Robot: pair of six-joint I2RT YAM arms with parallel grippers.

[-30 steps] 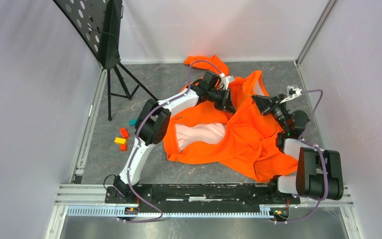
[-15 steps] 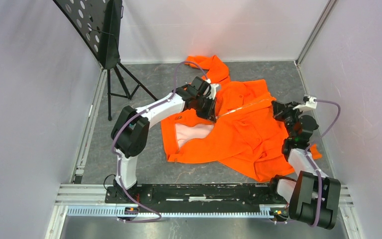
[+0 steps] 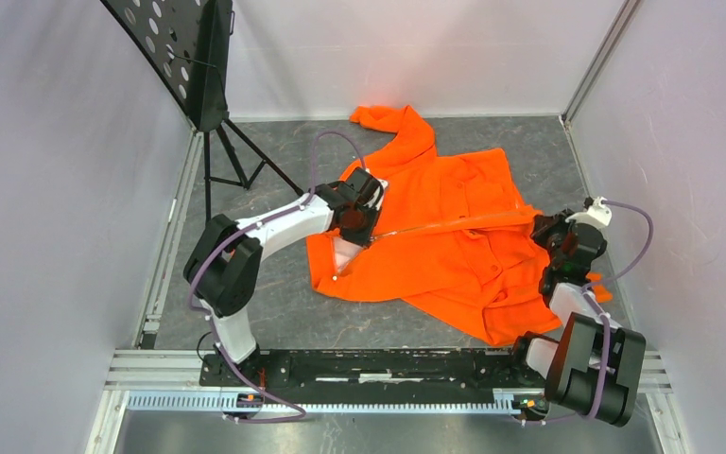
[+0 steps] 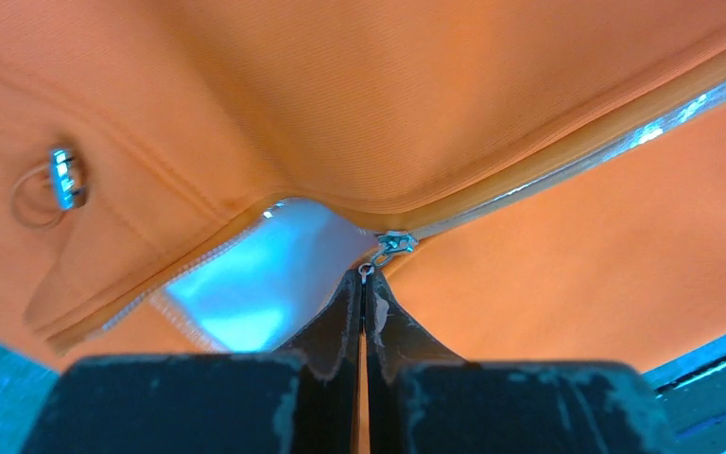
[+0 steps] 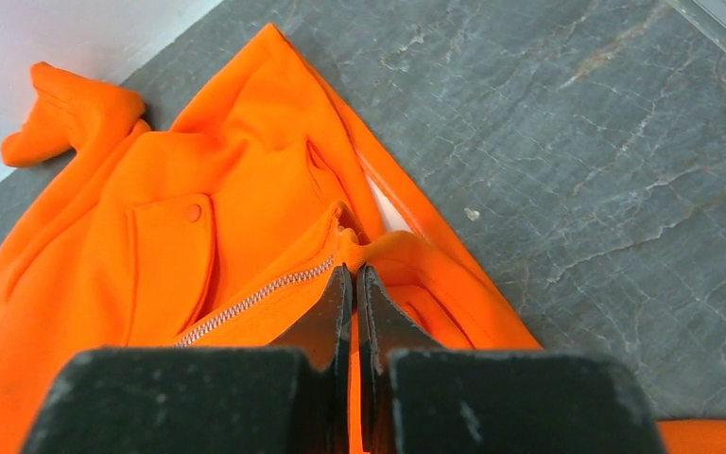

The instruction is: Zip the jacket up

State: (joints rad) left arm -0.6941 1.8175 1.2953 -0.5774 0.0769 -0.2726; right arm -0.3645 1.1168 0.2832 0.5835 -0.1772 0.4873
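Note:
The bright orange jacket [image 3: 454,246] lies spread on the grey floor, one sleeve toward the back wall. My left gripper [image 3: 364,232] is shut on the zipper pull [image 4: 369,271]; the metal slider [image 4: 393,244] sits just beyond the fingertips, with closed zipper running right and pale lining [image 4: 265,284] open to the left. My right gripper [image 3: 541,224] is shut on the jacket's orange edge [image 5: 378,248] at the zipper's end, where the zipper teeth [image 5: 255,301] run off to the left. The zipper line is stretched taut between the two grippers.
A black music stand [image 3: 203,66] on a tripod stands at the back left. Small coloured blocks seen earlier are hidden by the left arm. White walls enclose the grey floor [image 3: 274,312] on three sides; a metal rail [image 3: 151,364] runs along the near edge.
The left gripper has pulled the slider leftward along the zipper, closing more of the front and shrinking the exposed lining. The right gripper moved right and nearer, stretching the jacket flat.

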